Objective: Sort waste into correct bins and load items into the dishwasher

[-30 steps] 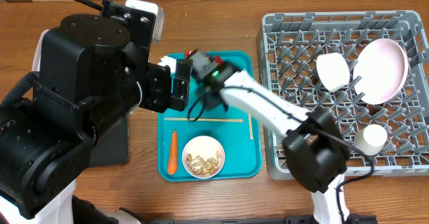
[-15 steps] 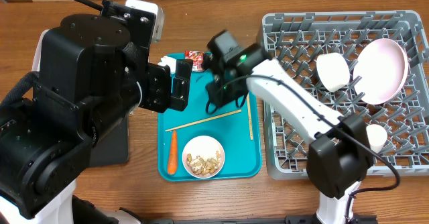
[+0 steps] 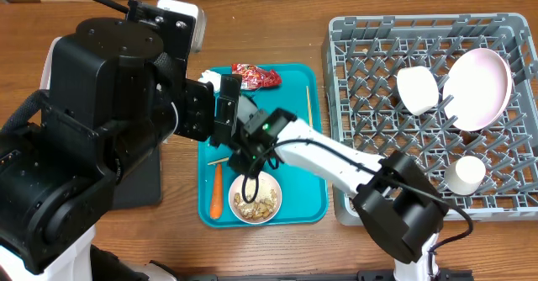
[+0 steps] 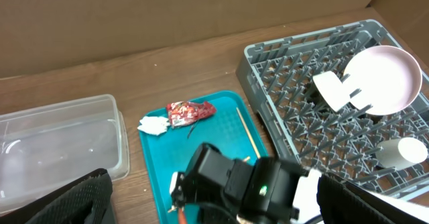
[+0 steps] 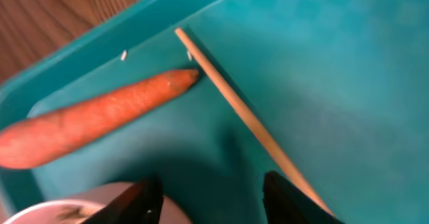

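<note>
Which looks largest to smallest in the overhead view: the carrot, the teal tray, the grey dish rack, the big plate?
1. grey dish rack
2. teal tray
3. big plate, tilted in the rack, so it may look smaller
4. carrot

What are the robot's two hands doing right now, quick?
Left hand: open, holding nothing.
Right hand: open, holding nothing, over the teal plastic serving tray.

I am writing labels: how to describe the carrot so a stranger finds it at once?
Find the teal tray beside the grey rack. Along its left edge, next to the white bowl, lies the carrot, the only orange, tapered thing.
</note>
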Robot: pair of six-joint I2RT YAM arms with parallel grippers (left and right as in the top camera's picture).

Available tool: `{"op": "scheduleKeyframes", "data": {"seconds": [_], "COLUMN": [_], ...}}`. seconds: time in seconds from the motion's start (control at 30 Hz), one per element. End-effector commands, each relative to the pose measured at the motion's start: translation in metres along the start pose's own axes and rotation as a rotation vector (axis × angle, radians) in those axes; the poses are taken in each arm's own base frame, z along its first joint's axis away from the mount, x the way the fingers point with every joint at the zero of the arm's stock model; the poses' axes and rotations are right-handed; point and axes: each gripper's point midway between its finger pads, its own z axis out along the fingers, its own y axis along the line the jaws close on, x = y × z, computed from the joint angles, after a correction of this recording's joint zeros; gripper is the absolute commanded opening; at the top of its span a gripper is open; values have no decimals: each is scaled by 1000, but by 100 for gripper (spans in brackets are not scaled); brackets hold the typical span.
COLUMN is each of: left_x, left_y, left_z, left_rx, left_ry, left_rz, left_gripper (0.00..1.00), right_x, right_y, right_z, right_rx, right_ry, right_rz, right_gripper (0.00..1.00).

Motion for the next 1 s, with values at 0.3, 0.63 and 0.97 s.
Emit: {"op": "scheduleKeyframes", "data": {"seconds": [0.3,0.63,0.97], "left_x": [1,1,1], "left_y": [0,0,0], "left_z": [1,1,1], "left_rx": [4,4,4], "left_ry": [6,6,6], "left_rz": [9,9,9], "left_gripper": [100,100,100], "right_x": [13,4,30], "right_y": [-22,-62,-53], "right_z": [20,12,14], "right_rx": [94,194,102], "right_ry": [0,-58,24], "right_rz": [-16,18,-30], "right_gripper": [57,57,60]}}
